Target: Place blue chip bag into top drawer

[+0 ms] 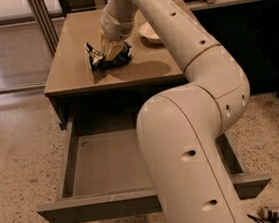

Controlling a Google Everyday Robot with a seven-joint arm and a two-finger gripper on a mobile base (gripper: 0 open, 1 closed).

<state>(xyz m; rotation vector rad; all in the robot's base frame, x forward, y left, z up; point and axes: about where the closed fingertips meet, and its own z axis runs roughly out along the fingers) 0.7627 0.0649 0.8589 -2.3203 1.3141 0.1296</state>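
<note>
The blue chip bag [121, 58] lies crumpled on the tan cabinet top [71, 66], left of the middle. My gripper [108, 52] reaches down from above onto the bag, its yellowish fingers closed on the bag's top. The bag still rests on the cabinet top. The top drawer [100, 163] is pulled wide open below the cabinet, and the part of its inside that shows is bare. My arm's large white links cover the drawer's right part.
A white bowl [149, 32] stands on the cabinet top right of the bag. Metal poles [43, 19] stand at the back left. A speckled floor [14, 163] surrounds the cabinet. A dark wall runs at the right.
</note>
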